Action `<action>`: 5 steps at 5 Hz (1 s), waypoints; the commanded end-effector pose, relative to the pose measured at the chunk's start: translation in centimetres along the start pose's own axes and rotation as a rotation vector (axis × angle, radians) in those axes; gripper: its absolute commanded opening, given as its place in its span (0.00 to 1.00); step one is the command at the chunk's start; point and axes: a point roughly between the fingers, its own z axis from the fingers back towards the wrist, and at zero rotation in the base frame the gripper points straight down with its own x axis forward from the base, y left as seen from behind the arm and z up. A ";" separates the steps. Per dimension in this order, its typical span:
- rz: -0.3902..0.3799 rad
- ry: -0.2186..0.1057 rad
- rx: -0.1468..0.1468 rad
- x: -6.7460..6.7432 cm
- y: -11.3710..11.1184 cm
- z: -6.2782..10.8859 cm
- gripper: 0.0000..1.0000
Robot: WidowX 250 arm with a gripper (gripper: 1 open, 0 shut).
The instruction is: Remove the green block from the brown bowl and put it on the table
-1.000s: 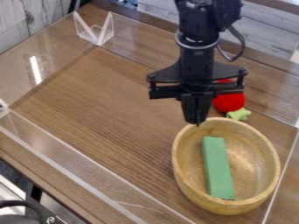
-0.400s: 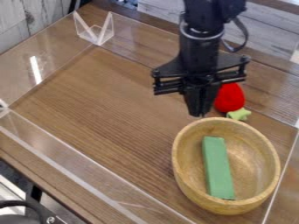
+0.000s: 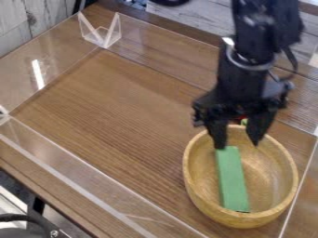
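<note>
A long green block (image 3: 231,181) lies flat inside the brown wooden bowl (image 3: 194,175) at the front right of the table. My black gripper (image 3: 239,138) points straight down over the far rim of the bowl, just above the block's far end. Its two fingers (image 3: 221,139) stand apart, open, with nothing between them. The block is not touched.
Low clear plastic walls (image 3: 50,158) run along the wooden table's left and front edges. A clear folded stand (image 3: 97,31) sits at the back left. Bare wood (image 3: 112,102) stretches left of the bowl.
The gripper has moved right and nearer, from beside the red object to over the bowl's far rim. Its fingers, shut before, now stand apart.
</note>
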 end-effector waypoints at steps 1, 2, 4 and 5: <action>0.039 -0.013 -0.021 -1.1 -0.8 -0.9 1.00; 0.051 -0.008 0.003 -1.9 -0.5 -3.0 1.00; -0.094 0.009 0.024 -2.2 0.2 -4.1 1.00; -0.118 0.008 0.025 -2.6 0.6 -4.4 1.00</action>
